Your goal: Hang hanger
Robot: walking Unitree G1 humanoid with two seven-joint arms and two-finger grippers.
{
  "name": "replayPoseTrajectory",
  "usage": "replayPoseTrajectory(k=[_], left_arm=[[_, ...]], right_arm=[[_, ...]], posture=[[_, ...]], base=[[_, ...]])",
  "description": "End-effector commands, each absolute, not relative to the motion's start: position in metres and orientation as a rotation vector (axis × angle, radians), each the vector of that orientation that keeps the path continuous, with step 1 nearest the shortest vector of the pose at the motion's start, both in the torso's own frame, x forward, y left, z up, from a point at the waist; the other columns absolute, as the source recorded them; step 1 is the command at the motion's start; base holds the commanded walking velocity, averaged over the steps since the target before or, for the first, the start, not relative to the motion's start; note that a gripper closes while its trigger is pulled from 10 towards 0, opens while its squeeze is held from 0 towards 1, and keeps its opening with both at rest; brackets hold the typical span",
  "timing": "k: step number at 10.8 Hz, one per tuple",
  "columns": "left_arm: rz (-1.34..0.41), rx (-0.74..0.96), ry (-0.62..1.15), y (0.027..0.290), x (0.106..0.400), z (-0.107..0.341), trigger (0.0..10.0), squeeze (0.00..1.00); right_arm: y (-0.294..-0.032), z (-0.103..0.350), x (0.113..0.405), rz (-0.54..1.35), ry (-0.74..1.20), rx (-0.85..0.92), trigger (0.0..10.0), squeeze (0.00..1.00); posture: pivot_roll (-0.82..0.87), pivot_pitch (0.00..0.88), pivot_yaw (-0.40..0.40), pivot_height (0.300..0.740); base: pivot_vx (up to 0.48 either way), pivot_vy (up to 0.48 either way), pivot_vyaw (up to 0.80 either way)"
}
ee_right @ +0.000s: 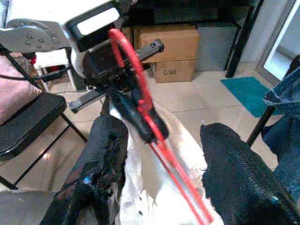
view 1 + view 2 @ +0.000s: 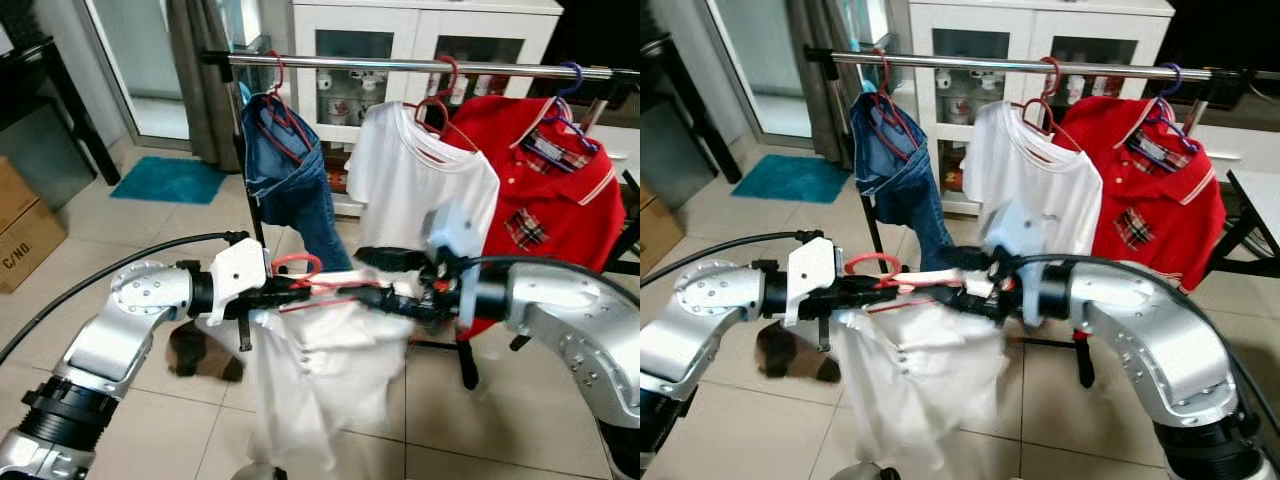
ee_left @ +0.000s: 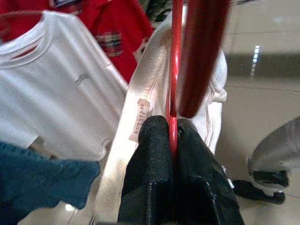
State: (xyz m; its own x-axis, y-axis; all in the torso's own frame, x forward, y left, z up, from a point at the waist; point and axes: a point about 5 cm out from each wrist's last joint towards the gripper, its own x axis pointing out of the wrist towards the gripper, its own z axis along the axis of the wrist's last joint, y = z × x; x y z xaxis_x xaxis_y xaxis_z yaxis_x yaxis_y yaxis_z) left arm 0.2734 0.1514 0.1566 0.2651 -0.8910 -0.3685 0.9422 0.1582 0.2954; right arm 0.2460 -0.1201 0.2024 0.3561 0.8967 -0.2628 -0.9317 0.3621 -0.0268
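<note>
A red wire hanger [image 2: 300,266] carries a white shirt [image 2: 320,370] that droops below it, in front of my chest. My left gripper [image 2: 298,292] is shut on the hanger's wire [image 3: 172,70] just below the hook. My right gripper [image 2: 388,298] comes in from the right, open, its fingers [image 1: 101,150] standing on either side of the hanger's arm [image 1: 157,140] and the shirt's shoulder. Beyond, a metal rail [image 2: 400,65] runs across at head height, holding blue jeans [image 2: 285,175], a white T-shirt [image 2: 420,175] and a red polo [image 2: 545,190], each on its own hanger.
A white glass-front cabinet [image 2: 420,35] stands behind the rail. A cardboard box [image 2: 20,235] is at the left, a teal mat [image 2: 170,180] by the door, and the held shirt's brown sleeve end under my left arm. Bare rail shows between jeans and T-shirt.
</note>
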Motion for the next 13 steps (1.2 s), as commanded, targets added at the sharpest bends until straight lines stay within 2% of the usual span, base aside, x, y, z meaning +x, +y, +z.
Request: replayPoseTrajectory(k=[1,3,4,5,6,7,9,11,12,13], left_arm=[[-1.36,0.556,0.068,0.147,0.273,0.169,0.0,0.0],[-1.417,0.55,0.018,0.137,0.273,0.176,0.0,0.0],[-1.43,0.549,0.001,0.134,0.272,0.179,0.0,0.0],[-1.448,0.552,-0.008,0.132,0.27,0.182,0.0,0.0],[-1.46,0.555,-0.011,0.131,0.268,0.183,0.0,0.0],[-1.481,0.54,-0.012,0.129,0.265,0.184,0.0,0.0],[-1.476,0.525,0.001,0.13,0.266,0.184,0.0,0.0],[-1.465,0.513,0.01,0.13,0.267,0.184,2.5,0.0],[-1.459,0.5,0.015,0.131,0.268,0.185,4.3,0.0],[-1.456,0.493,0.014,0.131,0.268,0.186,4.9,0.0]], right_arm=[[-0.114,0.207,0.246,1.207,0.19,-0.196,10.0,0.0],[-0.099,0.202,0.24,1.298,0.226,-0.252,10.0,0.0],[-0.097,0.194,0.239,1.304,0.264,-0.289,9.0,0.0],[-0.097,0.184,0.239,1.295,0.307,-0.333,3.7,0.0],[-0.098,0.181,0.241,1.283,0.324,-0.366,0.9,0.0],[-0.096,0.181,0.243,1.281,0.321,-0.369,0.0,0.0],[-0.094,0.182,0.238,1.33,0.317,-0.362,0.0,0.0],[-0.093,0.181,0.237,1.345,0.319,-0.356,0.0,0.0],[-0.093,0.18,0.236,1.352,0.322,-0.353,0.0,0.0],[-0.093,0.18,0.235,1.354,0.323,-0.352,0.0,0.0]], posture=[[-0.08,0.0,0.063,0.74],[-0.08,0.0,0.062,0.74],[-0.08,0.0,0.062,0.74],[-0.08,0.0,0.058,0.74],[-0.08,0.0,0.058,0.74],[-0.08,0.0,0.054,0.74],[-0.08,0.0,0.05,0.74],[-0.08,0.0,0.048,0.74],[-0.08,0.0,0.048,0.74],[-0.08,0.0,0.049,0.74]], base=[[0.0,0.0,0.0],[0.0,0.0,0.0],[0.0,0.0,0.0],[0.0,0.0,0.0],[0.0,0.0,0.0],[0.0,0.0,0.0],[0.0,0.0,0.0],[0.0,0.0,0.0],[0.0,0.0,0.0],[0.0,0.0,0.0]])
